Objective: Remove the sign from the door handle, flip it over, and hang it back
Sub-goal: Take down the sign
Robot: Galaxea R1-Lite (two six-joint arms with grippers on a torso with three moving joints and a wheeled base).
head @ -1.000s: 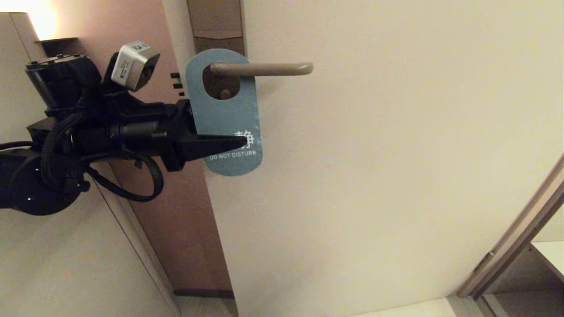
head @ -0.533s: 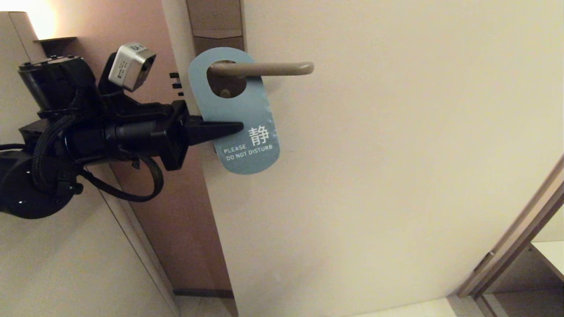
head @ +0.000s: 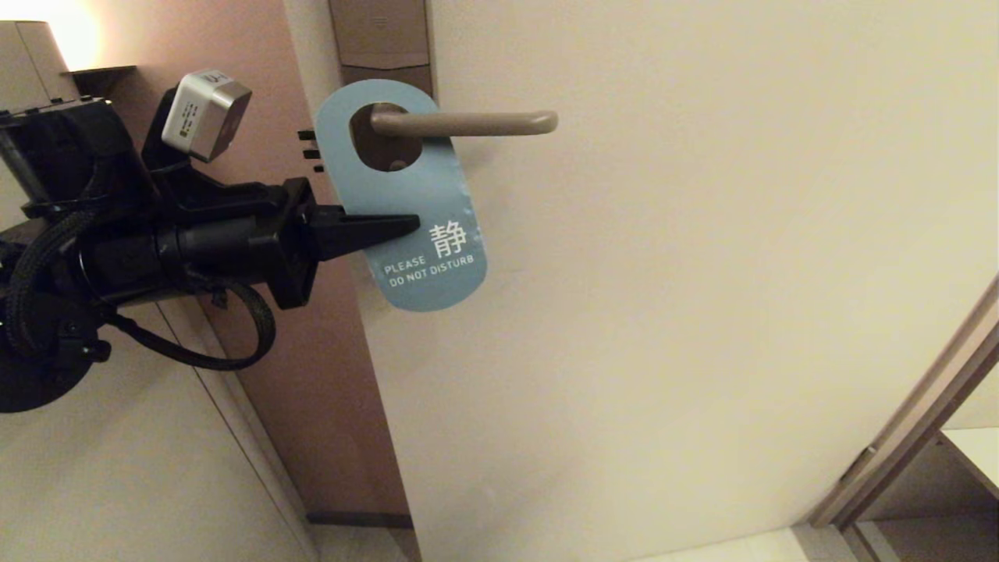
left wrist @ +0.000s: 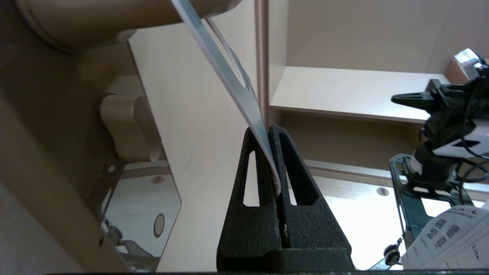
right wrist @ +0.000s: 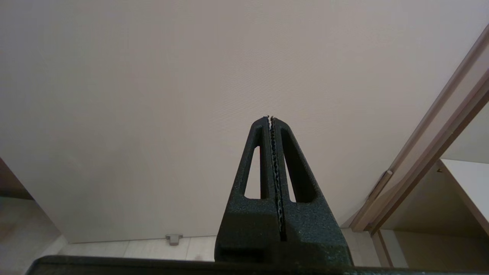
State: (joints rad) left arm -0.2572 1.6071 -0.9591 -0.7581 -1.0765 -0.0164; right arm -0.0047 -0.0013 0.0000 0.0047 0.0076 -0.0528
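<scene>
Door (head: 663,312): closed cream panel; no contact needed.
Door handle (head: 468,122): horizontal lever, free rounded end toward the right of the head view.
Sign (head: 406,203): blue "PLEASE DO NOT DISTURB" face outward, oval hole over the lever near the lock plate, lower end tilted.
Left gripper (head: 410,226): jaws clamped on the sign's lower half, card pinched edge-on in the wrist view (left wrist: 267,152).
Right gripper (right wrist: 270,120): jaws closed, empty, parked facing the door.

Procedure: slide along the lever toward the free end. Keep the hole level with the bar. Avoid bending the thin card.
</scene>
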